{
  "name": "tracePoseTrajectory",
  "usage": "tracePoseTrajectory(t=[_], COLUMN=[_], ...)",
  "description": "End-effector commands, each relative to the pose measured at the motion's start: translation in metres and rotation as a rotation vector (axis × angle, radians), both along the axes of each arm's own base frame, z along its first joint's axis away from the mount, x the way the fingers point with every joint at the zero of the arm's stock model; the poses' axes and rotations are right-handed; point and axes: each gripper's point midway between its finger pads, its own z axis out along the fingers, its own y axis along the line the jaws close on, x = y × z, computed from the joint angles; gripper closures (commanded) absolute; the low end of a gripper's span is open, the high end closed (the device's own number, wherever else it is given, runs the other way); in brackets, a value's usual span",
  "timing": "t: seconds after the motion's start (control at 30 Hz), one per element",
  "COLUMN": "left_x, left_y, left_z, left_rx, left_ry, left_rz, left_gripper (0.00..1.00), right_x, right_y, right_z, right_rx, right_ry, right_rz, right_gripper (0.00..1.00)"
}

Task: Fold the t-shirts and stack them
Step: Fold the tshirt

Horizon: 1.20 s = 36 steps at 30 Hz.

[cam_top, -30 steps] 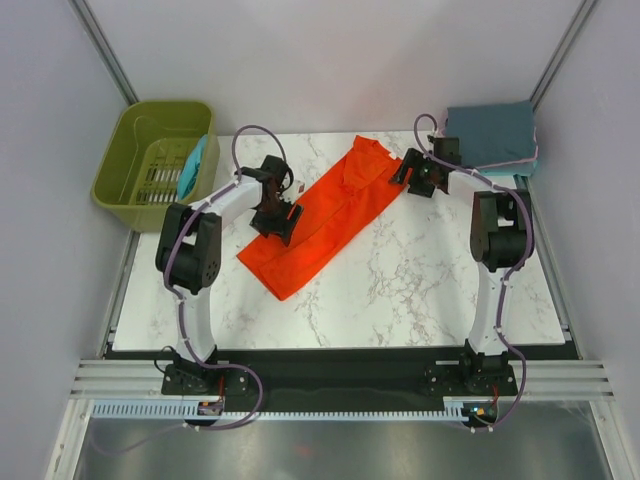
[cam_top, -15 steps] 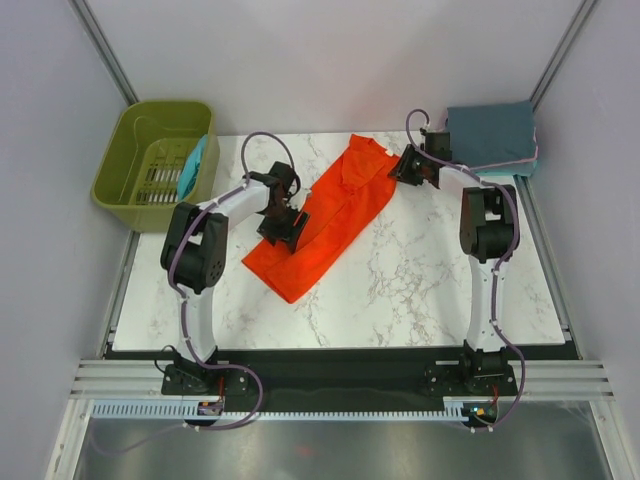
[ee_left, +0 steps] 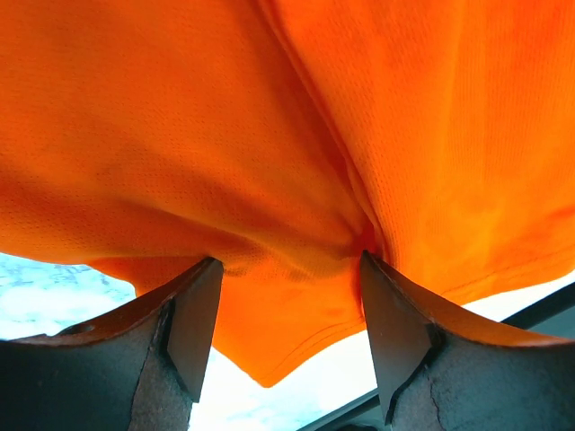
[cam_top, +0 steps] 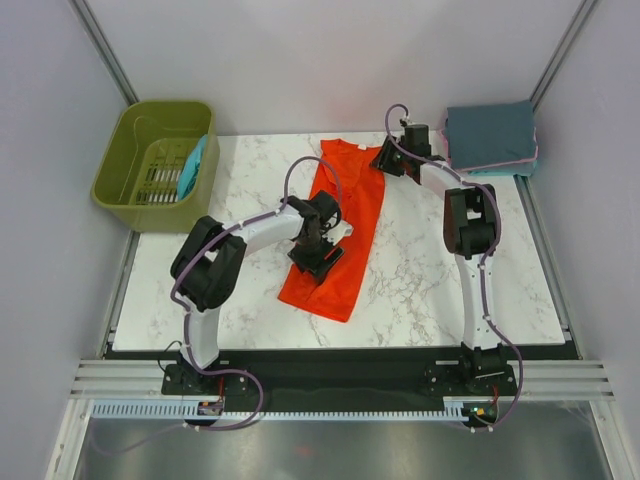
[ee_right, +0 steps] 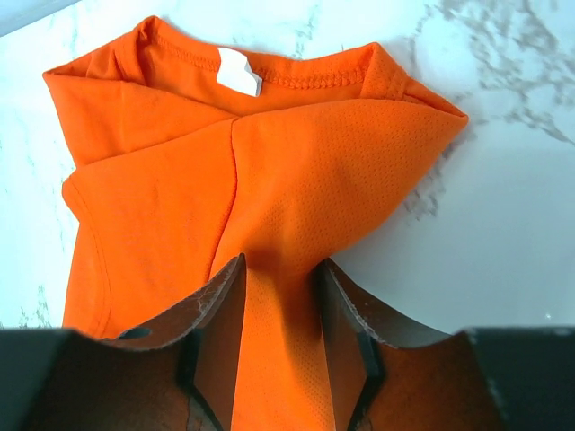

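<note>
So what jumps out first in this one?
The bright orange-red t-shirt, folded to a long strip down the middle of the marble table, with the right gripper pinching it near its collar end and the left gripper near its hem end, cloth bunched between its jaws. Then the olive-green basket at the far left corner and the folded stack of shirts at the far right.

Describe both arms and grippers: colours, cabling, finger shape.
Both the left arm and right arm have white links and chunky black joints. A lavender-grey cable loops along each. The left gripper and right gripper are black, with dark, flat, tapered fingers.
</note>
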Motion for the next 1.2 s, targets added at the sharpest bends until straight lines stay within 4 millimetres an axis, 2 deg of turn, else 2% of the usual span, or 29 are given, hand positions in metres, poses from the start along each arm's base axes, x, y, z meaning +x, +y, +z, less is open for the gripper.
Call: tracePoseTrajectory(t=[0.0,0.27,0.63,0.77,0.8,0.87,0.9,0.97,1.0,1.07,1.1,1.13,1.17], left_x=[-0.005,-0.003,-0.014,-0.010,-0.008,-0.003,-0.002,0.004,0.006,0.014,0.015,0.023,0.027], left_y=[-0.011,-0.035,-0.052,-0.057,-0.059,-0.062,-0.064,-0.068,-0.067,-0.065,-0.062,-0.060,-0.058], left_z=[0.008,0.006,0.004,0.009,0.015,0.030,0.040,0.072,0.086,0.124,0.134,0.160,0.172], left_rx=[-0.036,-0.047,-0.011,-0.007,-0.013,-0.029,-0.046,-0.095,-0.108,-0.158,-0.169,-0.212,-0.230], left_ry=[0.012,0.001,-0.032,-0.066,-0.084,-0.113,-0.128,-0.195,-0.226,-0.310,-0.318,-0.370,-0.391], left_rz=[0.008,-0.035,-0.107,-0.118,-0.122,-0.133,-0.143,-0.172,-0.173,-0.164,-0.149,-0.122,-0.086], left_gripper=[0.30,0.30,0.30,0.29,0.29,0.27,0.27,0.25,0.19,0.12,0.10,0.05,0.03], right_x=[0.010,0.030,0.042,0.039,0.039,0.035,0.035,0.028,0.025,0.012,0.004,-0.007,-0.023], right_y=[0.014,0.037,0.037,0.036,0.035,0.027,0.024,0.009,0.001,-0.022,-0.034,-0.040,-0.045], right_z=[-0.004,0.010,0.008,0.010,0.024,0.031,0.057,0.070,0.103,0.114,0.150,0.157,0.146], right_rx=[-0.008,0.024,0.036,0.022,0.017,-0.019,-0.021,-0.055,-0.077,-0.115,-0.112,-0.115,-0.118], right_ry=[-0.023,-0.100,-0.127,-0.131,-0.152,-0.155,-0.189,-0.187,-0.231,-0.205,-0.243,-0.221,-0.170], right_rz=[0.008,0.022,0.003,0.013,0.020,0.024,0.026,0.016,0.009,-0.034,-0.055,-0.068,-0.074], right_gripper=[0.54,0.52,0.50,0.43,0.36,0.29,0.25,0.23,0.21,0.21,0.21,0.21,0.21])
